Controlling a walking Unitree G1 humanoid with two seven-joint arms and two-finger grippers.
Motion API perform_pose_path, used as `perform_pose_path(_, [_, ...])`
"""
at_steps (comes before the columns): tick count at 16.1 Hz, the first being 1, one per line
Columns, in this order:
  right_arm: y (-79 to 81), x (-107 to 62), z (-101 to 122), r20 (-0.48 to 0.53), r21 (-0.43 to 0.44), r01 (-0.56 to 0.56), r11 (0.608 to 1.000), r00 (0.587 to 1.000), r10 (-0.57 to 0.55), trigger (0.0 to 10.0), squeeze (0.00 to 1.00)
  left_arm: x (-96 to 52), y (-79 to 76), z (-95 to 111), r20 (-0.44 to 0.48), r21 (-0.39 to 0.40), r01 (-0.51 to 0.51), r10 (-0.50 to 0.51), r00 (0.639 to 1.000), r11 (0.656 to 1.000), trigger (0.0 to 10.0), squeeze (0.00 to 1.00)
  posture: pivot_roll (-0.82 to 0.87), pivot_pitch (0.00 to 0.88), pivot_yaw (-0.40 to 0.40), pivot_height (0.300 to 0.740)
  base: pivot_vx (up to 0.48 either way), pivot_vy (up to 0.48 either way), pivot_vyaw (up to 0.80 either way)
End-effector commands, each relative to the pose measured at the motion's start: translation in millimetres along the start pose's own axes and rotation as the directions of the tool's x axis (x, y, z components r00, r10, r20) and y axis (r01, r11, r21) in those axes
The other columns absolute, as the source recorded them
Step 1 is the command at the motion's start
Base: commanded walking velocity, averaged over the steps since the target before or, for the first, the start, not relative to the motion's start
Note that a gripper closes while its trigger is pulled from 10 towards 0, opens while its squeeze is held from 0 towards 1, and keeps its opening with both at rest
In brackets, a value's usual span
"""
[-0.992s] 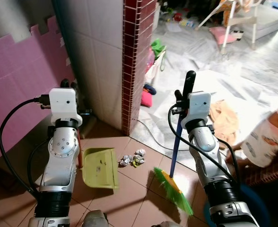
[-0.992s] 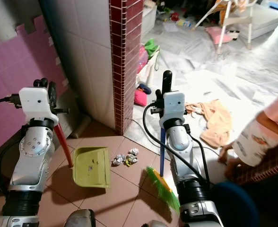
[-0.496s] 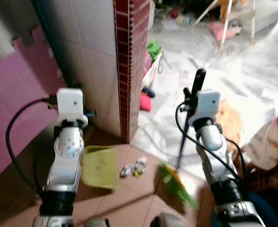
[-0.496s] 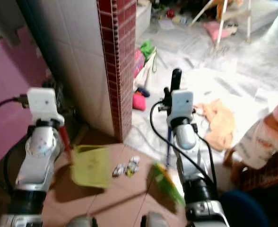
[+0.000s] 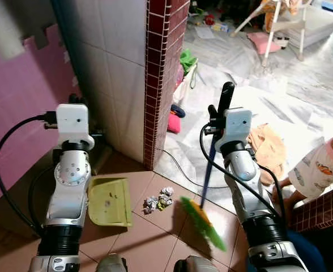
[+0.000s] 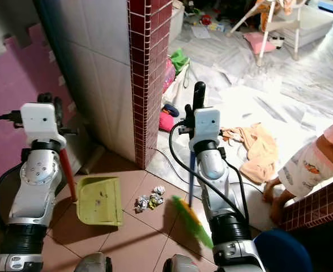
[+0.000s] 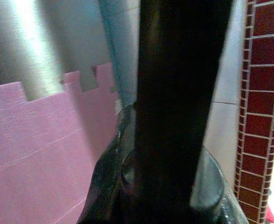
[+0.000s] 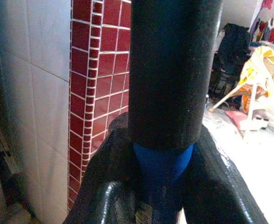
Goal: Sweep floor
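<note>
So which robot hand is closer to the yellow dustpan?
Left. The left gripper is shut on the dustpan's red handle, right above the dustpan. The right gripper holds the broom handle across the crumpled trash, farther away.

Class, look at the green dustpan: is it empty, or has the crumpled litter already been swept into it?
Empty, apart from small specks: the dustpan lies flat on the tiles, while the crumpled litter sits on the floor between it and the broom head.

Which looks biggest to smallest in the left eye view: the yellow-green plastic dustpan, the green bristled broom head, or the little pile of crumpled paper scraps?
1. Yellow-green plastic dustpan, largest.
2. Green bristled broom head, narrower; it is blurred and nearer the camera, so its size is less sure.
3. Pile of crumpled paper scraps, plainly smallest.
</note>
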State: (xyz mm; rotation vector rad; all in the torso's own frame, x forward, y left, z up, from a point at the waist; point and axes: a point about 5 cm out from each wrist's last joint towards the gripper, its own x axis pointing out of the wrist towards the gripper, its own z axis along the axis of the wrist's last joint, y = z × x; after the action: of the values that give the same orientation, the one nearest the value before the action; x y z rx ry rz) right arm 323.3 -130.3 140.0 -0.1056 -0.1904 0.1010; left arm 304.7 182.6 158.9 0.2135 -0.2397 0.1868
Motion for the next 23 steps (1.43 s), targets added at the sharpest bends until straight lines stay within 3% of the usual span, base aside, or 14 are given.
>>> perform_pose_path(1, [-5.7, 2.6, 6, 0.028, -0.009, 0.019, 1.000, 0.999, -0.018, 10.0, 0.00, 5.4, -3.1, 11, 0.052, -0.009, 0.008, -0.007, 0.999, 1.000, 10.0, 0.00, -0.01, 0.069, -0.056, 0.740, 0.000, 0.000, 0.00])
perform_pose_path(5, [-7.1, 4.1, 4, 0.007, 0.037, 0.048, 0.998, 0.999, -0.048, 10.0, 0.00, 8.3, -2.9, 7, 0.044, 0.003, 0.012, -0.012, 0.999, 1.000, 10.0, 0.00, -0.01, 0.069, -0.055, 0.740, 0.000, 0.000, 0.00])
perform_pose_path(11, [7.5, 12.0, 5, -0.029, 0.206, 0.054, 0.977, 0.998, -0.049, 10.0, 0.00, 12.2, -8.9, -3, 0.028, 0.008, 0.013, -0.013, 1.000, 1.000, 10.0, 0.00, -0.02, 0.057, -0.062, 0.740, 0.000, 0.000, 0.00])
perform_pose_path(14, [15.1, 14.3, 5, -0.054, 0.297, 0.046, 0.954, 0.998, -0.031, 10.0, 0.00, 12.7, -18.6, -6, 0.037, 0.002, 0.040, -0.040, 0.999, 0.999, 10.0, 0.00, -0.03, 0.055, -0.069, 0.740, 0.000, 0.000, 0.00])
perform_pose_path(17, [33.4, 15.2, 10, -0.063, 0.380, -0.019, 0.925, 0.997, 0.046, 10.0, 0.00, 16.5, -37.8, -11, 0.022, -0.034, 0.080, -0.079, 0.997, 0.996, 10.0, 0.00, -0.07, 0.063, -0.088, 0.740, 0.000, 0.000, 0.00])
perform_pose_path(19, [36.8, 14.1, 15, -0.036, 0.348, -0.080, 0.934, 0.995, 0.098, 10.0, 0.00, 18.8, -47.1, -14, 0.005, -0.060, 0.078, -0.078, 0.997, 0.995, 10.0, 0.00, -0.09, 0.067, -0.099, 0.740, 0.000, 0.000, 0.00])
perform_pose_path(21, [27.3, 15.0, 31, 0.058, 0.173, -0.184, 0.968, 0.983, 0.176, 10.0, 0.00, 18.2, -50.5, -17, -0.013, -0.046, 0.063, -0.064, 0.998, 0.997, 10.0, 0.00, -0.10, 0.071, -0.109, 0.740, 0.000, 0.000, 0.00])
perform_pose_path(23, [11.8, 20.1, 41, 0.088, 0.102, -0.233, 0.967, 0.971, 0.224, 10.0, 0.00, 17.9, -44.8, -13, 0.008, -0.051, 0.028, -0.028, 1.000, 0.998, 10.0, 0.00, -0.11, 0.074, -0.114, 0.740, 0.000, 0.000, 0.00])
